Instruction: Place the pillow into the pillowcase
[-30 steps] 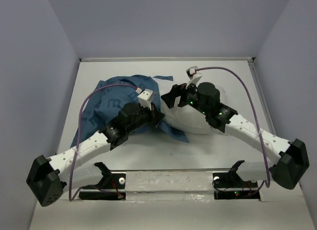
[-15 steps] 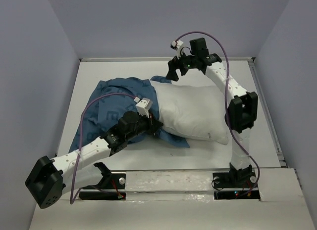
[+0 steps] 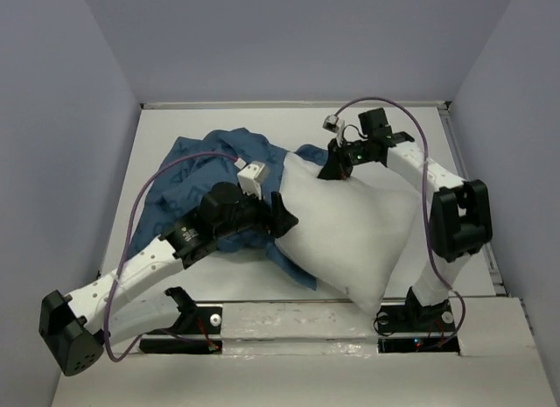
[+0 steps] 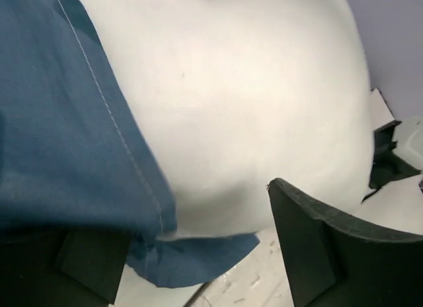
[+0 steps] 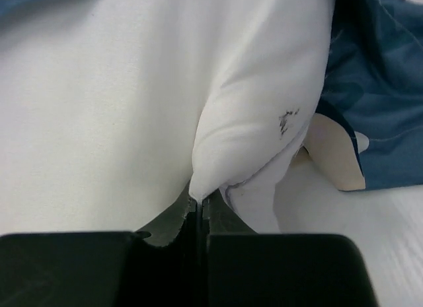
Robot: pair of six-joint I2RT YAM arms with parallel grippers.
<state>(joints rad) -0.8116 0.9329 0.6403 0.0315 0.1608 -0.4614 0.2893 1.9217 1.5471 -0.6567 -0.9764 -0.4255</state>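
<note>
We found the right gripper (image 5: pixel 199 211) clenched on a pinched fold at the 12 o'clock corner of the large, plump white fabric pillow (image 3: pixel 350 228), which lay tilted on the white table (image 3: pixel 227 127). The left gripper (image 3: pixel 282 216), jaws spread wide, met the pillow's 9 o'clock edge, where the crumpled dark blue printed fabric pillowcase (image 3: pixel 197 175) overlapped it and draped one finger (image 4: pixel 86 261).

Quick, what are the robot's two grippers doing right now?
Left gripper: open, at the pillowcase edge.
Right gripper: closed, pinching the pillow.
</note>
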